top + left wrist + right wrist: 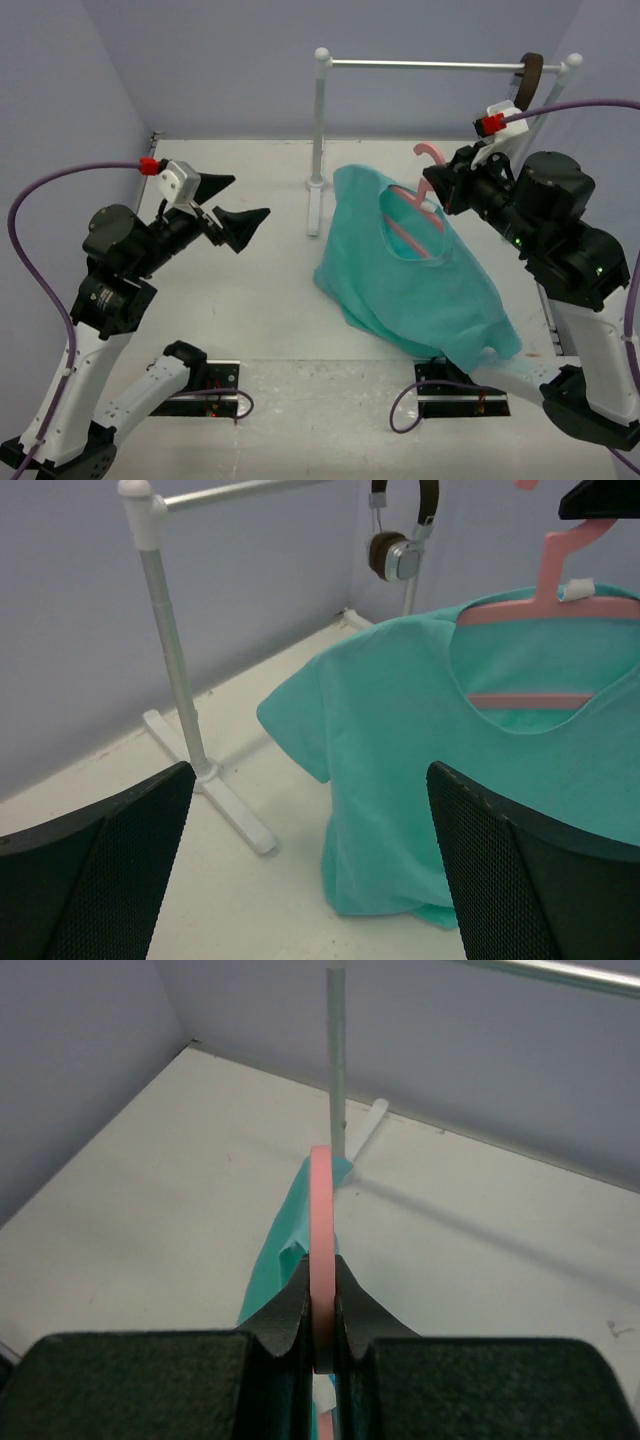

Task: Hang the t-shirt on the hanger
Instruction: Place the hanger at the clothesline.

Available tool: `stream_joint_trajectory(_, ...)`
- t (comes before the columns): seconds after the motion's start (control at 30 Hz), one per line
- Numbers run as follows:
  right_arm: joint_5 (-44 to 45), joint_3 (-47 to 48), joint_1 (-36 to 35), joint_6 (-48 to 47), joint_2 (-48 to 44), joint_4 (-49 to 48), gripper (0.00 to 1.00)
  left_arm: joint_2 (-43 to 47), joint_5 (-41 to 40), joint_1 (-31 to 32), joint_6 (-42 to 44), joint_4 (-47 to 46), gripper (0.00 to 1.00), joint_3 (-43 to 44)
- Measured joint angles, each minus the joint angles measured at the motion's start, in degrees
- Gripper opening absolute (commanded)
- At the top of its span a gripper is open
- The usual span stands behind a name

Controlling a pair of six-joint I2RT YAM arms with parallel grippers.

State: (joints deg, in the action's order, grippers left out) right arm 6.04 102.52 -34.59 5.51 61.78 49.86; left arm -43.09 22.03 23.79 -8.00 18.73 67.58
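Top view: the hanger (408,232) is being clamped at its neck by the right gripper (443,190) at 2 o'clock, holding up the t-shirt (400,285) draped on it. The left gripper (250,197), at 9 o'clock, is being held released and empty.

Left wrist view: headphones (398,552) are being shown at 12 o'clock, the rack post (170,650) at 11.

Right wrist view: the rack post is being faced at 12 o'clock, probably obstructing forward travel.

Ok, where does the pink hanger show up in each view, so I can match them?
Top external: the hanger is right of centre, inside the neck of the t-shirt.
Left wrist: hanger upper right, through the neckline.
Right wrist: hanger dead centre, edge-on, pinched by the right gripper.
Shared landmark: the white rack post, in all three.
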Motion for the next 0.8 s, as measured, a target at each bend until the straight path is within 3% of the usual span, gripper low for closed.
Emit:
stream_joint_trajectory(0.2, 1.97, 1.37, 7.85, -0.73, 3.48, -5.61, 0.00, 10.56, -0.34, 0.00, -0.10, 2.47, 1.00, -14.13)
stream_joint_trajectory(0.5, 5.90, 26.06, 12.08, -3.16, 28.17, -9.12, 0.00, 22.64, -6.12, 0.00, -0.45, 2.96, 1.00, -29.08)
stream_joint_trajectory(0.6, 6.51, 25.27, 12.23, -3.65, 29.85, -10.23, 0.00, 24.29, -7.31, 0.00, -1.13, 1.79, 1.00, -32.43)
stream_joint_trajectory(0.8, 5.97, 14.54, 13.70, -3.84, 28.50, -15.89, 0.00, 24.67, -7.68, 0.01, -1.82, 0.76, 1.00, -35.33)
